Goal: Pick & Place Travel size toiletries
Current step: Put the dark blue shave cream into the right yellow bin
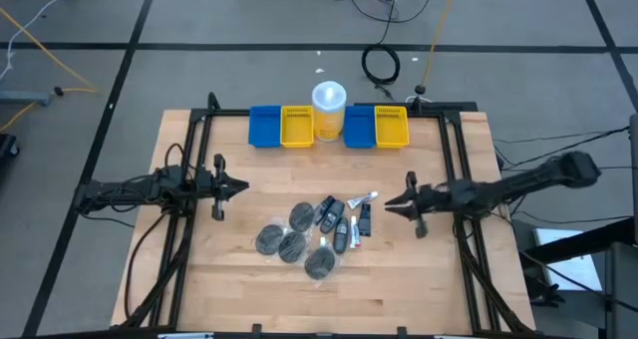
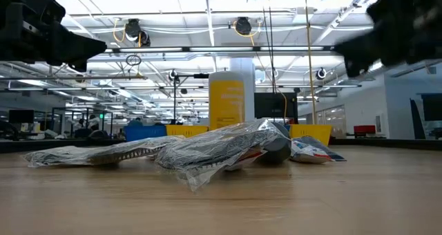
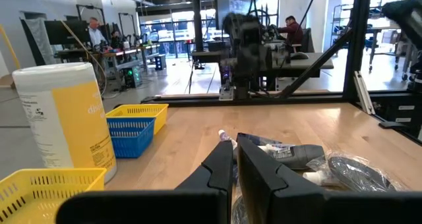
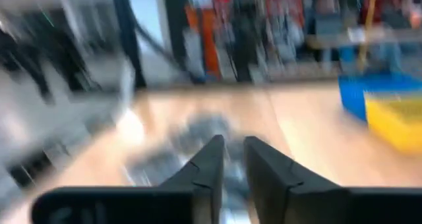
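The travel size toiletries lie in a loose heap on the middle of the table: several round dark grey discs in clear wrap, small dark bottles and a white-silver tube. The low view shows the heap as crinkled wrap resting on the wood. My left gripper hovers left of the heap, shut, fingers pointing at it. My right gripper hovers just right of the tube, above the table. Its wrist view is blurred and shows a narrow gap between the fingers.
Along the far edge stand a blue bin, a yellow bin, a tall white-lidded yellow cup, another blue bin and another yellow bin. Bare wood lies near the heap's front. People sit in the room beyond.
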Controlling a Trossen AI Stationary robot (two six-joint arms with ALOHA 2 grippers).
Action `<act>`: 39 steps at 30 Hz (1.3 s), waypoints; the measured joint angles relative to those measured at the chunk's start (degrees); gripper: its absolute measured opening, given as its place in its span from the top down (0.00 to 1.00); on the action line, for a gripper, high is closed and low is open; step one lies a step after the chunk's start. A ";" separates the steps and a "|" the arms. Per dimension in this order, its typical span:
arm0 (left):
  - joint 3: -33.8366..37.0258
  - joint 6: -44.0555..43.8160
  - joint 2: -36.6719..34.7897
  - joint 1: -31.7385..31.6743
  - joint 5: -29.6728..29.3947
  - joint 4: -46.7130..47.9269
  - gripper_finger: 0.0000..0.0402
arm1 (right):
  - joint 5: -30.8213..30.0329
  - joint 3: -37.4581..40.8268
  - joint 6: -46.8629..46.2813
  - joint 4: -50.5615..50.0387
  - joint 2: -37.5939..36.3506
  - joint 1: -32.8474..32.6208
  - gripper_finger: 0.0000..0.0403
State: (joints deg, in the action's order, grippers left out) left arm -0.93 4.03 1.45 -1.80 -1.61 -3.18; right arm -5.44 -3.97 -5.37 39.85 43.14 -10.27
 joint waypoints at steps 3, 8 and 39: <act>0.00 0.00 0.00 -0.01 0.00 0.00 0.94 | -4.91 -4.15 0.11 -2.42 12.19 -1.02 0.77; 0.00 0.00 -0.02 -0.01 0.00 -0.02 0.94 | -6.59 -14.38 -7.59 -11.64 27.81 -1.13 0.60; 0.00 0.00 -0.02 0.00 0.00 0.04 0.94 | -29.02 -42.53 -51.41 -51.90 47.66 -10.10 0.30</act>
State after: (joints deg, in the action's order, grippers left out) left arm -0.93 4.03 1.43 -1.80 -1.61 -3.14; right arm -34.46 -46.50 -56.78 -12.04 90.80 -20.36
